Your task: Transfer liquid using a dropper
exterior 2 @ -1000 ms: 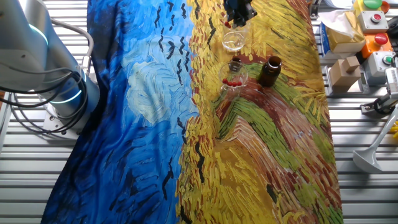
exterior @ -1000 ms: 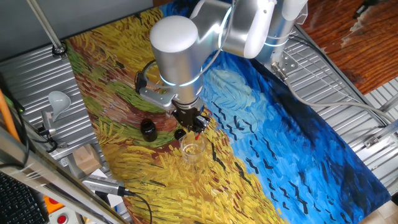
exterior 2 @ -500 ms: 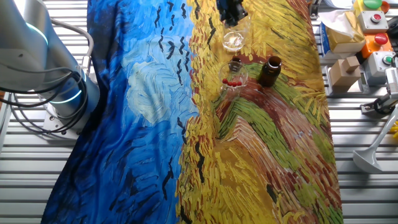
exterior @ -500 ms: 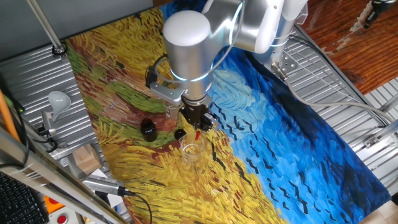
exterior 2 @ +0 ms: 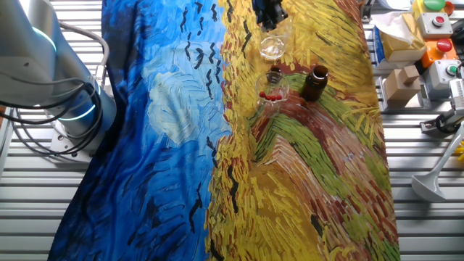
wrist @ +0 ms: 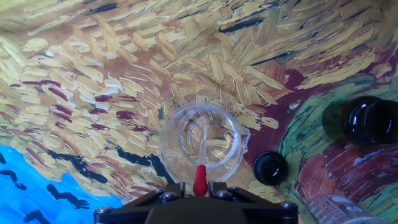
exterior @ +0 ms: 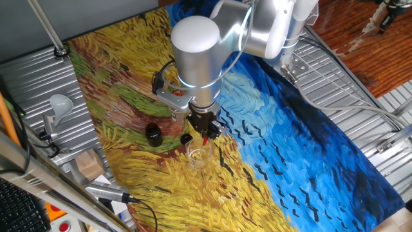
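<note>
My gripper is shut on the red bulb of the dropper. It holds the dropper upright above a small clear beaker. In the hand view the clear pipette points down into the beaker's mouth. The red bulb shows just below the black fingers, right over the beaker. In the other fixed view the gripper sits at the top edge above the beaker. A second glass holds more red-bulbed droppers.
A dark bottle stands beside the glass of droppers, and its small black cap lies between that glass and the beaker. Both also show in the hand view: bottle, cap. A painted cloth covers the table.
The arm has shifted the dropper a little sideways and slightly down over the beaker. Over the last half second it has barely moved.
</note>
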